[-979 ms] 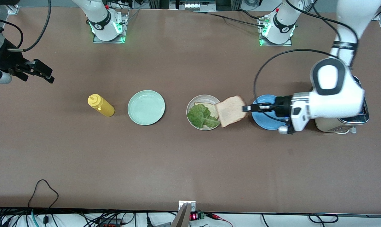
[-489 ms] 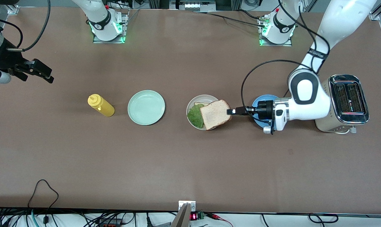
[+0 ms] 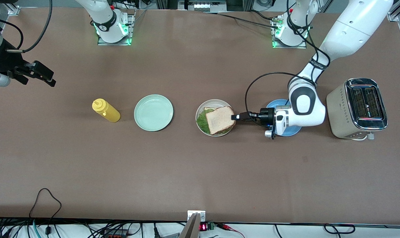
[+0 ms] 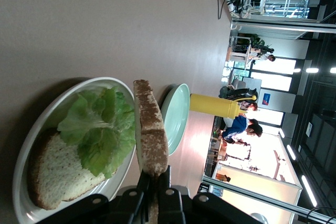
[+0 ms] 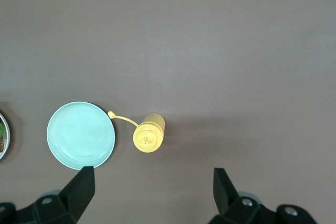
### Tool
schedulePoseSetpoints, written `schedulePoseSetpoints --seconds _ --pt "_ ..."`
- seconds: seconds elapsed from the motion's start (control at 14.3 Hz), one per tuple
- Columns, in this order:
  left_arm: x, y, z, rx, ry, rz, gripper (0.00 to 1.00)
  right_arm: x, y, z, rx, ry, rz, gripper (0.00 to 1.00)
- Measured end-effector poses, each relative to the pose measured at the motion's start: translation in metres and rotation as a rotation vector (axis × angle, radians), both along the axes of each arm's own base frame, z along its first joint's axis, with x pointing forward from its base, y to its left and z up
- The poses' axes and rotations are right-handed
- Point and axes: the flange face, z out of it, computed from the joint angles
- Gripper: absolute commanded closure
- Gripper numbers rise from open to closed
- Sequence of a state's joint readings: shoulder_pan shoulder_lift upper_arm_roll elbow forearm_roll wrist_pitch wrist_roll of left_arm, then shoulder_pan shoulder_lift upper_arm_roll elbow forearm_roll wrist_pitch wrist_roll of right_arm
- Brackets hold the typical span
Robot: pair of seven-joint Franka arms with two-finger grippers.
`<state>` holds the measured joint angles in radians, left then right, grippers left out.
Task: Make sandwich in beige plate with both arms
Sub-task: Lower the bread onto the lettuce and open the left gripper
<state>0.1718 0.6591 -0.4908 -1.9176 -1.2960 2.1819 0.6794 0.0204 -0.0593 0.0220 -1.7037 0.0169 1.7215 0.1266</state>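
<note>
The left claw (image 3: 233, 117) is clamped on the edge of the top slice (image 3: 221, 119), holding it over the lettuce (image 4: 100, 129) and the bottom slice (image 4: 55, 174) in the beige plate (image 3: 203, 103). In the left wrist view a gap shows between this slice and the lettuce. The blue plate (image 3: 294, 130) lies at the beige plate's 3 o'clock, the green plate (image 3: 153, 112) at its 9 o'clock, then the yellow bottle (image 3: 106, 110). A toaster (image 3: 358, 108) stands on the surface at the left arm's end. The right claw (image 5: 152, 188) waits with fingers apart over the right arm's end.

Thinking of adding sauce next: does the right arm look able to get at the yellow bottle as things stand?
Probably yes: the right gripper is open above the yellow bottle, with nothing between them, and the left gripper is busy at the beige plate.
</note>
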Motion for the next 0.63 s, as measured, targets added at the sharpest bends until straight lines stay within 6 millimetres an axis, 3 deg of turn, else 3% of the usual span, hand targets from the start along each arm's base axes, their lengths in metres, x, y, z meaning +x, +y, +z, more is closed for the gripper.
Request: schedulePoseSetpoints --seconds 0.21,0.35,0.42,0.49,0.56,0.63 --pt "-0.009 -0.026 -0.006 -0.002 0.009 0.009 0.95 -0.001 0.0 0.002 0.0 -0.003 0.0 0.0" --pt "-0.012 -0.032 -0.01 0.008 0.013 0.011 0.83 -0.001 0.0 0.002 0.0 -0.004 0.0 0.0" --pt "-0.012 -0.031 -0.012 0.01 0.015 0.012 0.7 -0.001 0.0 0.002 0.0 -0.004 0.0 0.0" --pt "-0.012 -0.031 -0.014 0.011 0.017 0.013 0.38 -0.001 0.0 0.002 0.0 -0.004 0.0 0.0" --pt "-0.012 -0.03 -0.014 0.011 0.018 0.014 0.0 -0.001 0.0 0.002 0.0 -0.004 0.0 0.0" --pt "-0.013 -0.029 -0.015 0.012 0.019 0.016 0.0 -0.001 0.0 0.002 0.0 -0.004 0.0 0.0"
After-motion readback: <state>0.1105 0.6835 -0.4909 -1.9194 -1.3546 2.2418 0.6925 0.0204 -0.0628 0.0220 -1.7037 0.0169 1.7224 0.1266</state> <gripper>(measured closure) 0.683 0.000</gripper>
